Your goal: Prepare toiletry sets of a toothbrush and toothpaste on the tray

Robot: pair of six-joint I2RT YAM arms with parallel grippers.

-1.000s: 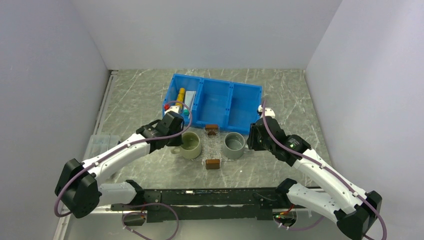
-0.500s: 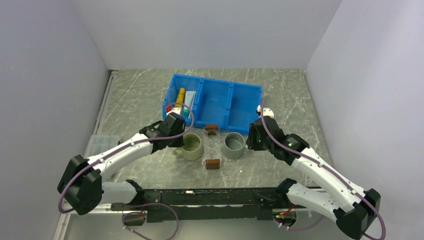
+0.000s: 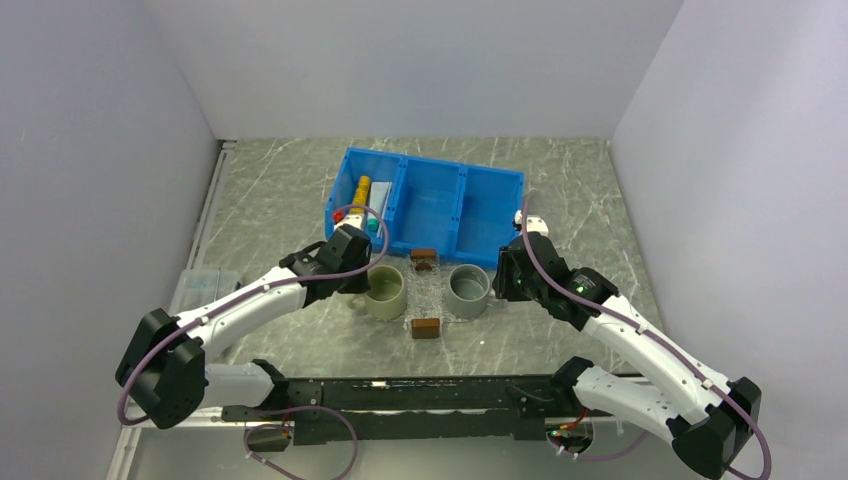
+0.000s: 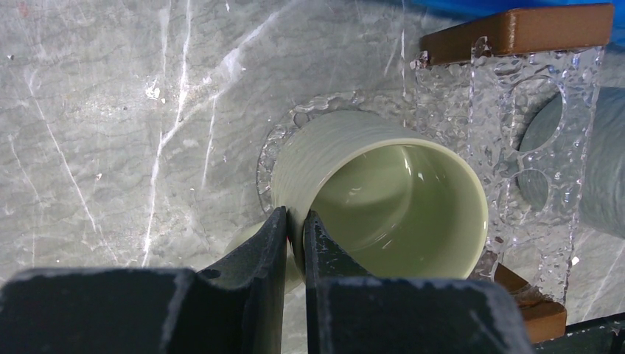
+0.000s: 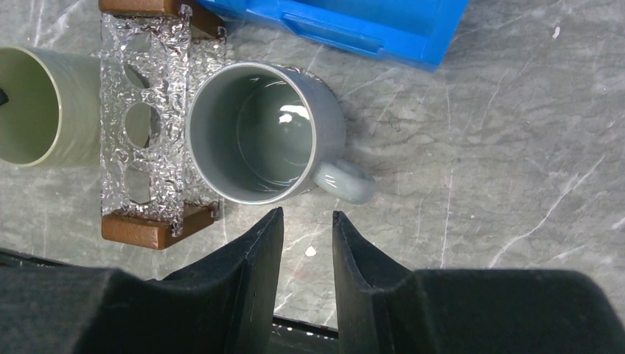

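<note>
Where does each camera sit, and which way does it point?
Top external: fixed above and behind the robot, looking down over the grey marble table; left arm and right arm show.
Left wrist: on the left arm, looking along the left end effector, whose fingers pinch the wall of the pale green ceramic mug.
Right wrist: on the right arm, looking down past the open right end effector at the grey ceramic mug.
Shared: both wrist views show the clear tray with brown handles.

My left gripper (image 4: 295, 225) has crept slightly toward the green mug (image 4: 383, 184), its arm swinging in behind. My right gripper (image 5: 307, 225) edged that way too.
</note>
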